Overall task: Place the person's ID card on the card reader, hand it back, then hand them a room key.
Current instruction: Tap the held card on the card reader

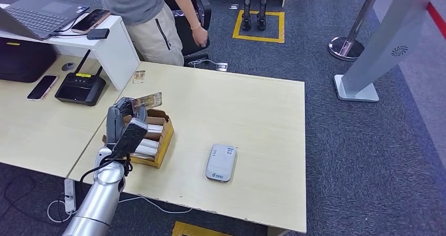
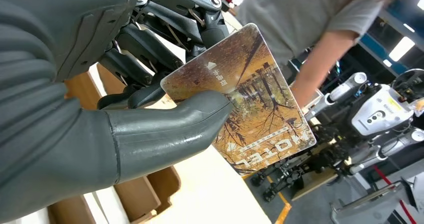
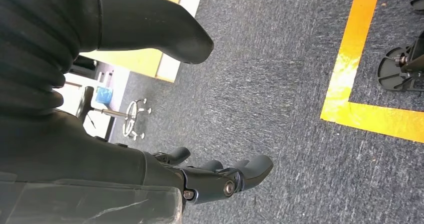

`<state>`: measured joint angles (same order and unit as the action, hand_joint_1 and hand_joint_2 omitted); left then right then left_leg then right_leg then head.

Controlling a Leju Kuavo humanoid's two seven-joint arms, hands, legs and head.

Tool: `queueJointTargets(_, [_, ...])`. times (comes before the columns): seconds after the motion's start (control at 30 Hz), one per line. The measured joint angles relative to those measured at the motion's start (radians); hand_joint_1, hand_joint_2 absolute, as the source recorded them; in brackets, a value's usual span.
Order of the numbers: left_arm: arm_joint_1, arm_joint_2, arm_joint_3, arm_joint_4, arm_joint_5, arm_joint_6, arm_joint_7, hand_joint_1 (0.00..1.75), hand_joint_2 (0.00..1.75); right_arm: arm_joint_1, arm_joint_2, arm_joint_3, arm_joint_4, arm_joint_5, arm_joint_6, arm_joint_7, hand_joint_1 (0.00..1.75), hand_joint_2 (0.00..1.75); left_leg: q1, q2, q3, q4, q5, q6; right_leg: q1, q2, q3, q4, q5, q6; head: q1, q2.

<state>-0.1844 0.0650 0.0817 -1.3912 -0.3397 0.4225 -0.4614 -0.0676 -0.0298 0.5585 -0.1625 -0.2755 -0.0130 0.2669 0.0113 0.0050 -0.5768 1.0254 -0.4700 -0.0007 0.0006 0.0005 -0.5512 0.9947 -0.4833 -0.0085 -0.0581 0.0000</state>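
Note:
My left hand (image 1: pixel 126 125) is raised above the cardboard box (image 1: pixel 164 139) and pinches a room key card (image 1: pixel 148 100) with an autumn-tree print and "HOTEL" lettering (image 2: pixel 250 99) between thumb and fingers. The grey card reader (image 1: pixel 221 162) lies flat on the table to the right of the box, with nothing on it. A small card (image 1: pixel 139 77) lies on the table's far edge near the person (image 1: pixel 152 15), who stands behind the table with one arm hanging down. My right hand (image 3: pixel 200 176) hangs over the carpet, fingers apart, holding nothing.
The box holds several white cards (image 1: pixel 150 141). On the left desk are a black terminal (image 1: pixel 80 88), a phone (image 1: pixel 42 87) and a laptop (image 1: pixel 37 15) on a white shelf. A grey stand (image 1: pixel 368 62) and a stanchion base (image 1: pixel 346 48) are on the right floor.

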Motion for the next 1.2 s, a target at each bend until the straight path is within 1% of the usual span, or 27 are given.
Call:
queueJointTargets(0.17, [-0.008, -0.002, -0.04, -0.022, -0.084, 0.048, 0.008, 1.75, 1.75, -0.002, 0.0, 0.011, 0.0, 0.01, 0.001, -0.001, 0.0, 1.75, 0.0, 0.0, 0.0, 0.0, 0.0, 0.0, 0.0, 0.0, 0.0, 0.0, 0.0, 0.0, 0.0, 0.0])
queueJointTargets(0.33, [-0.025, -0.003, -0.079, -0.032, -0.122, 0.067, 0.02, 1.75, 1.75, -0.003, 0.0, 0.017, 0.0, 0.014, 0.002, -0.004, 0.0, 1.75, 0.0, 0.0, 0.0, 0.0, 0.0, 0.0, 0.0, 0.0, 0.0, 0.0, 0.0, 0.0, 0.0, 0.0])
queueJointTargets(0.4, [-0.035, -0.002, -0.096, -0.033, -0.166, 0.084, 0.029, 1.75, 1.75, -0.004, 0.0, 0.021, 0.0, 0.018, 0.002, -0.004, 0.0, 1.75, 0.0, 0.0, 0.0, 0.0, 0.0, 0.0, 0.0, 0.0, 0.0, 0.0, 0.0, 0.0, 0.0, 0.0])
queueJointTargets(0.57, [-0.071, -0.002, -0.182, -0.03, -0.368, 0.14, 0.093, 1.75, 1.75, -0.009, 0.0, 0.037, 0.0, 0.033, 0.006, -0.002, 0.0, 1.75, 0.0, 0.0, 0.0, 0.0, 0.0, 0.0, 0.0, 0.0, 0.0, 0.0, 0.0, 0.0, 0.0, 0.0])
queueJointTargets(0.77, [-0.103, -0.002, -0.331, 0.006, -0.686, 0.217, 0.192, 1.75, 1.75, -0.015, 0.0, 0.056, 0.0, 0.046, 0.013, 0.01, 0.0, 1.75, 0.0, 0.0, 0.0, 0.0, 0.0, 0.0, 0.0, 0.0, 0.0, 0.0, 0.0, 0.0, 0.0, 0.0])
queueJointTargets(0.83, [-0.106, -0.002, -0.375, 0.023, -0.755, 0.228, 0.216, 1.75, 1.75, -0.017, 0.0, 0.06, 0.0, 0.047, 0.015, 0.013, 0.0, 1.75, 0.0, 0.0, 0.0, 0.0, 0.0, 0.0, 0.0, 0.0, 0.0, 0.0, 0.0, 0.0, 0.0, 0.0])
queueJointTargets(0.9, [-0.106, -0.002, -0.391, 0.03, -0.779, 0.231, 0.225, 1.75, 1.75, -0.017, 0.0, 0.061, 0.0, 0.048, 0.016, 0.013, 0.0, 1.75, 0.0, 0.0, 0.0, 0.0, 0.0, 0.0, 0.0, 0.0, 0.0, 0.0, 0.0, 0.0, 0.0, 0.0])
queueJointTargets(1.1, [-0.106, -0.002, -0.392, 0.031, -0.78, 0.232, 0.226, 1.75, 1.75, -0.017, 0.0, 0.061, 0.0, 0.048, 0.016, 0.013, 0.0, 1.75, 0.0, 0.0, 0.0, 0.0, 0.0, 0.0, 0.0, 0.0, 0.0, 0.0, 0.0, 0.0, 0.0, 0.0])
queueJointTargets(1.2, [-0.106, -0.004, -0.409, 0.037, -0.794, 0.235, 0.233, 1.75, 1.75, -0.018, 0.0, 0.061, 0.0, 0.049, 0.016, 0.013, 0.0, 1.75, 0.0, 0.0, 0.0, 0.0, 0.0, 0.0, 0.0, 0.0, 0.0, 0.0, 0.0, 0.0, 0.0, 0.0])
